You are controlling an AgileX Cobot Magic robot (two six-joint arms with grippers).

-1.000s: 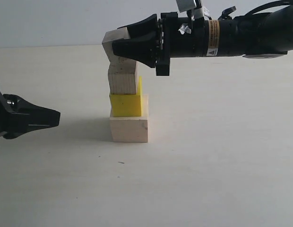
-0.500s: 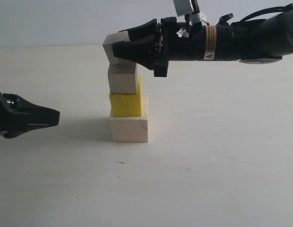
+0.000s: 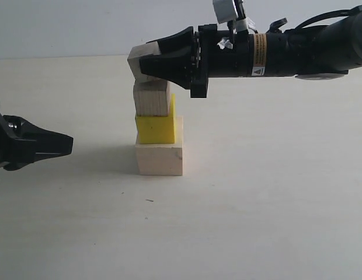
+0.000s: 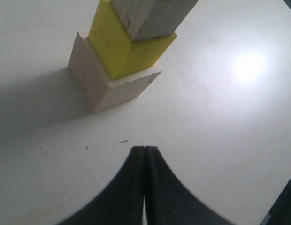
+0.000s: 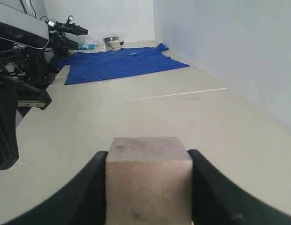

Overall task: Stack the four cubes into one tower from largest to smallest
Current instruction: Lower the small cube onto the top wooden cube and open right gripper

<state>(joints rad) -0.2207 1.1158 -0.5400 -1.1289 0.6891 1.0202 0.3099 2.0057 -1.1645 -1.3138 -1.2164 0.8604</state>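
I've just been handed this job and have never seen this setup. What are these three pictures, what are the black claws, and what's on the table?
This is a robot with two arms, and each black claw is a gripper. The wide picture comes from a camera off the arms. The other two come from cameras on the wrists, looking out along each claw. On the table three cubes stand one on another: a pale cube at the bottom, a yellow cube on it, then a tan cube. The right gripper holds the fourth cube, tilted, right over the tan cube; I cannot tell whether they touch. The left gripper is shut and empty, well above the table and apart from the cubes.
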